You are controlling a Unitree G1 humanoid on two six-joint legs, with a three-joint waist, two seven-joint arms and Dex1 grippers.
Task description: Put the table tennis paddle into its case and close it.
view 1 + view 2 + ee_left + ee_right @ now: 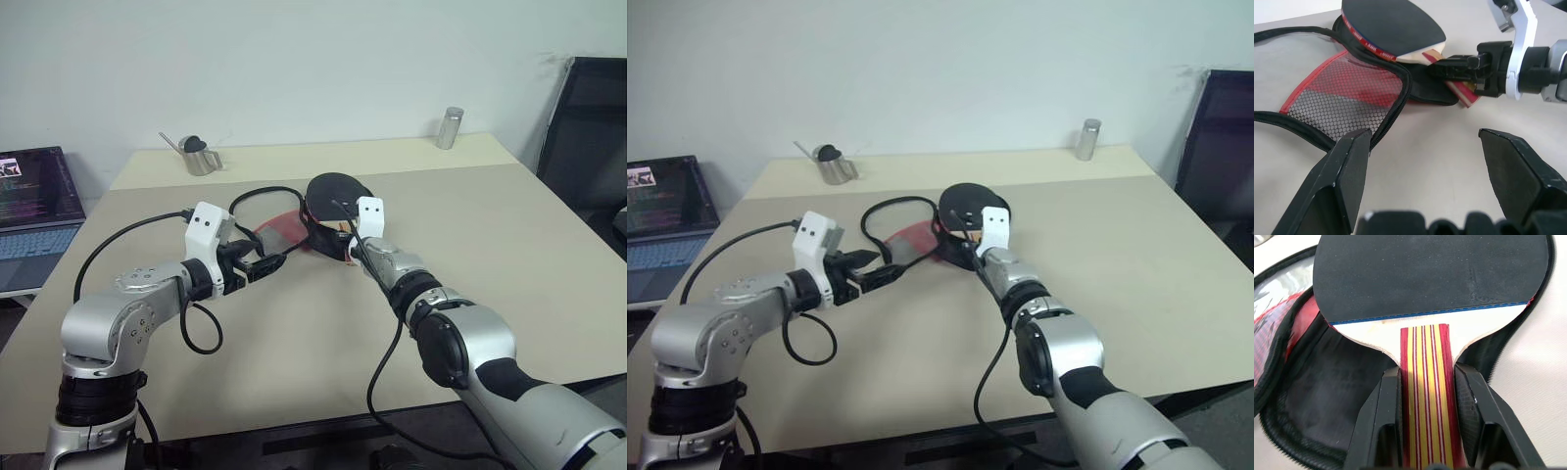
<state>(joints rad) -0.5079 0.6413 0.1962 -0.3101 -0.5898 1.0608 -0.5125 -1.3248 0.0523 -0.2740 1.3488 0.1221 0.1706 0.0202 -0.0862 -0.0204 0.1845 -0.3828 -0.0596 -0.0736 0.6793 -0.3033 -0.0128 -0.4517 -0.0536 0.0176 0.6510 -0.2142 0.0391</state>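
The case (279, 227) lies unzipped on the table's middle, its red mesh flap (1347, 93) spread toward my left arm and its zipper edge looping around it. The table tennis paddle (333, 190) sits with its black blade over the case's black far half (1327, 396), slightly raised. My right gripper (1427, 421) is shut on the paddle's striped wooden handle (1465, 92), one finger on each side. My left gripper (1422, 134) hovers open just short of the flap's near zipper edge, holding nothing.
A metal watering can (201, 155) and a metal cylinder (450, 127) stand near the table's far edge. A laptop (34, 206) sits off to the left and a black chair (588, 137) at the right. Bare tabletop (509, 255) lies right of the case.
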